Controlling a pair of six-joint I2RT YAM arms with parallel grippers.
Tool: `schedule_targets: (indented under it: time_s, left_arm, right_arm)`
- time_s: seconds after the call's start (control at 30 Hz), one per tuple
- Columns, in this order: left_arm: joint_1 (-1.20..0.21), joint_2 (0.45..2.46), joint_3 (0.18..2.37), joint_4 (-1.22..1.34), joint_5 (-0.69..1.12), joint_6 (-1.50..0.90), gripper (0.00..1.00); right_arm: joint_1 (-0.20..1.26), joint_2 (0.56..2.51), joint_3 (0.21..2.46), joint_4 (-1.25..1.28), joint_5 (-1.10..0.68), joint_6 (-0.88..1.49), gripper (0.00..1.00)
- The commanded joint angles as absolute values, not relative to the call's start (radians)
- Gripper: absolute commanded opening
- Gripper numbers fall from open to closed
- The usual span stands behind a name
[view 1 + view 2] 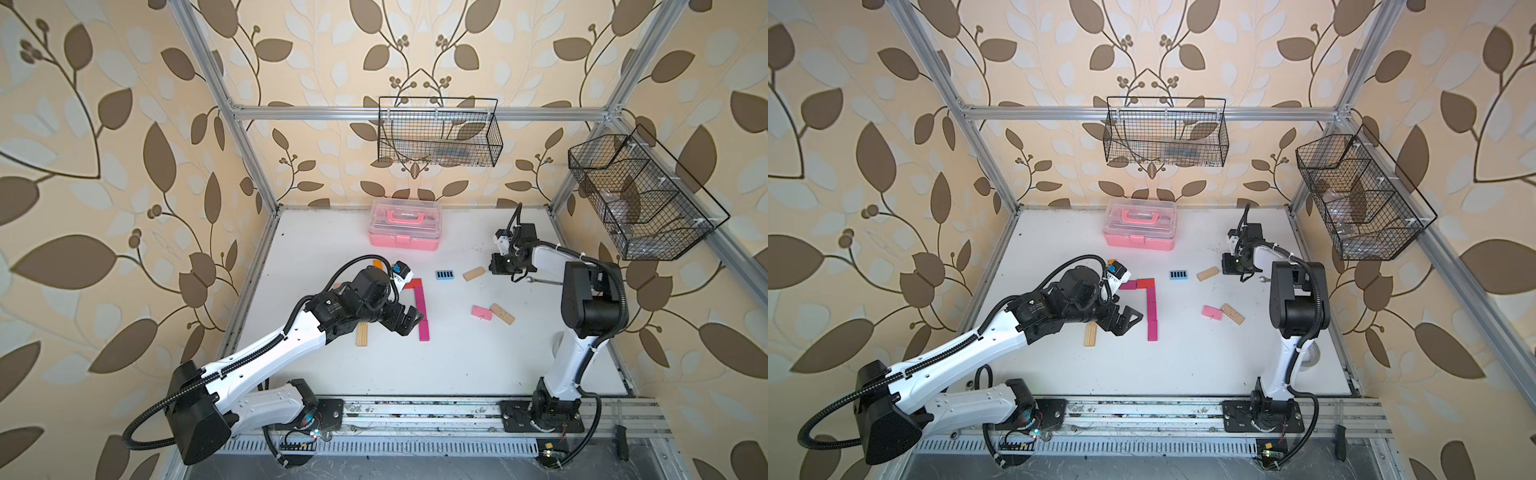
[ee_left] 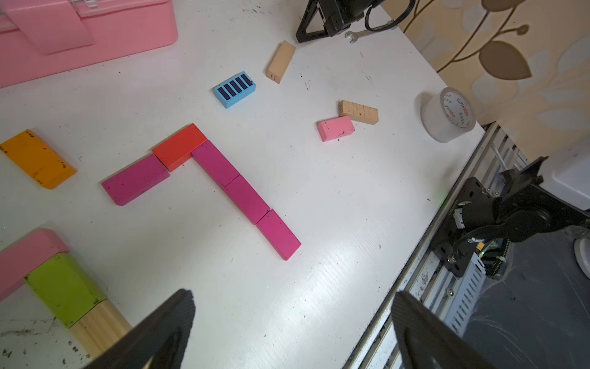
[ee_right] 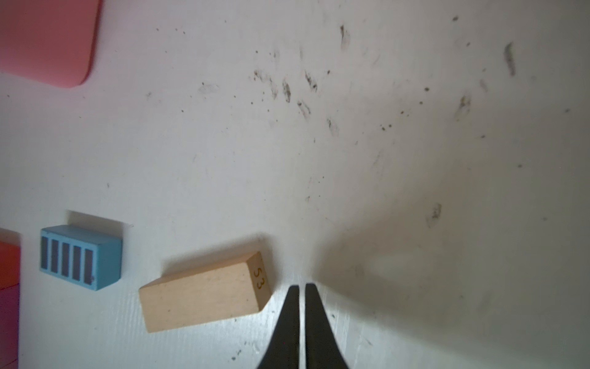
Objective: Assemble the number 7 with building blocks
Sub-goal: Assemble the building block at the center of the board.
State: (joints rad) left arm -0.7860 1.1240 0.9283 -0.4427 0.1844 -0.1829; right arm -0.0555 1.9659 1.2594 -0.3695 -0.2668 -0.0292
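Flat magenta-and-red block 7 [image 2: 204,179] on table.

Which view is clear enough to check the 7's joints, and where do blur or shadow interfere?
Left wrist view: number 7 sharp, evenly lit; left end effector blurred up close. Right wrist view: wooden block crisp, soft shadow on the table beside the shut right end effector. Both top views: too small for joints.

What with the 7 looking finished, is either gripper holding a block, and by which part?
Nothing is held. The left gripper is open and empty; the right gripper is shut on nothing, its tips beside the plain wood block.
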Motion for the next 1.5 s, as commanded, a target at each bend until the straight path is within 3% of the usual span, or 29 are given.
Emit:
schedule_targets:
  time_s: [0.0,0.67,1.2,1.47]
  left_arm:
    - [-0.790,1.116,0.960,-0.414,0.208,-0.186,0.99]
    - [-0.790,1.094,0.948,-0.436,0.198,-0.166,0.99]
    - [-0.789,1.069,0.936,-0.447,0.187,-0.168,0.99]
    - [-0.789,1.110,0.954,-0.440,0.108,-0.186,0.99]
  right_arm:
    - [-0.038,2.003,1.291,-0.381,-0.281,-0.044,0.09]
    - [0.041,1.923,1.175,-0.410,-0.305,-0.071,0.10]
    - [0.043,1.908,1.229,-0.469,-0.286,-0.096,0.11]
    - [0.072,1.777,1.208,-0.497,-0.224,-0.104,0.17]
